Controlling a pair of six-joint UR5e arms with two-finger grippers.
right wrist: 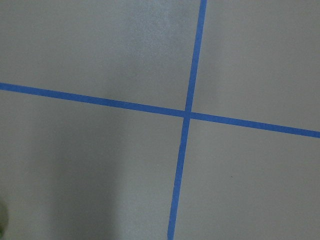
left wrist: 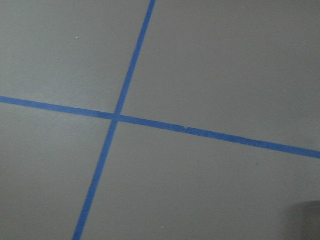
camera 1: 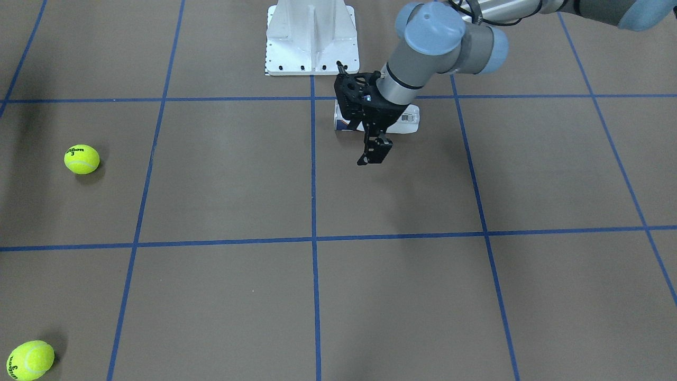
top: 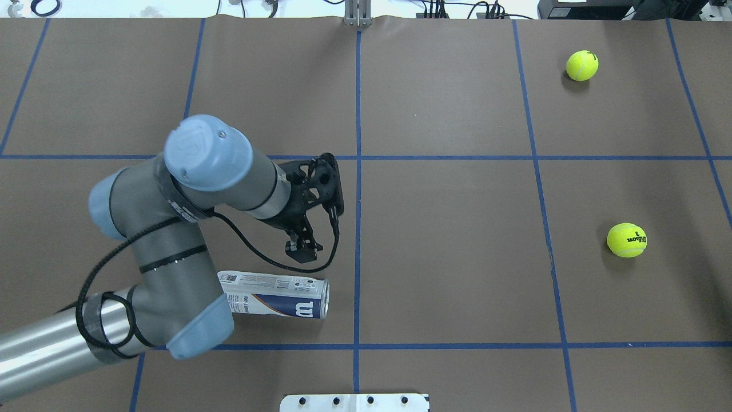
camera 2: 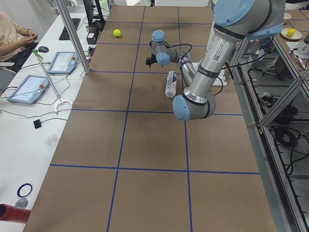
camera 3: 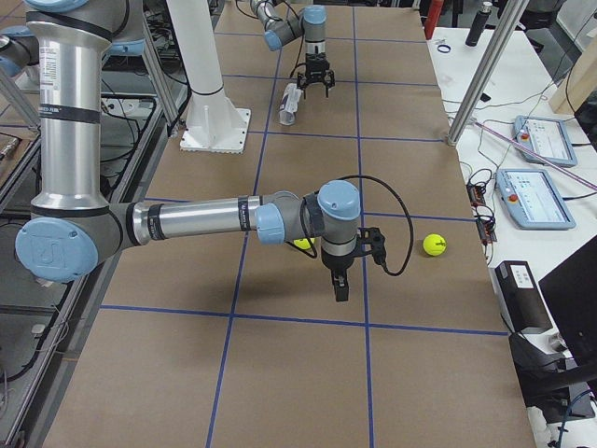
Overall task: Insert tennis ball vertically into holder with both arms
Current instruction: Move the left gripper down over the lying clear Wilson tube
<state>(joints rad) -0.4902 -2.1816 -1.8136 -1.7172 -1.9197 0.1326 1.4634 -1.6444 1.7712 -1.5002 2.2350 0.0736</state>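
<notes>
The holder (top: 274, 294), a clear can with a navy-and-white label, lies on its side on the brown table near the robot's base, its mouth toward the centre line. In the front view my left gripper hides most of the holder (camera 1: 409, 118). My left gripper (top: 303, 252) hangs just beyond it, pointing down, open and empty; it also shows in the front view (camera 1: 374, 152). Two yellow tennis balls (top: 582, 64) (top: 627, 240) lie far off on the right side. My right gripper (camera 3: 340, 285) shows only in the exterior right view, hovering near the balls; I cannot tell if it is open.
The white pedestal base (camera 1: 312, 37) stands at the table's near edge by the robot, close to the holder. Blue tape lines mark a grid on the table. Both wrist views show only bare table and tape. Tablets and cables lie on a side bench (camera 2: 29, 87).
</notes>
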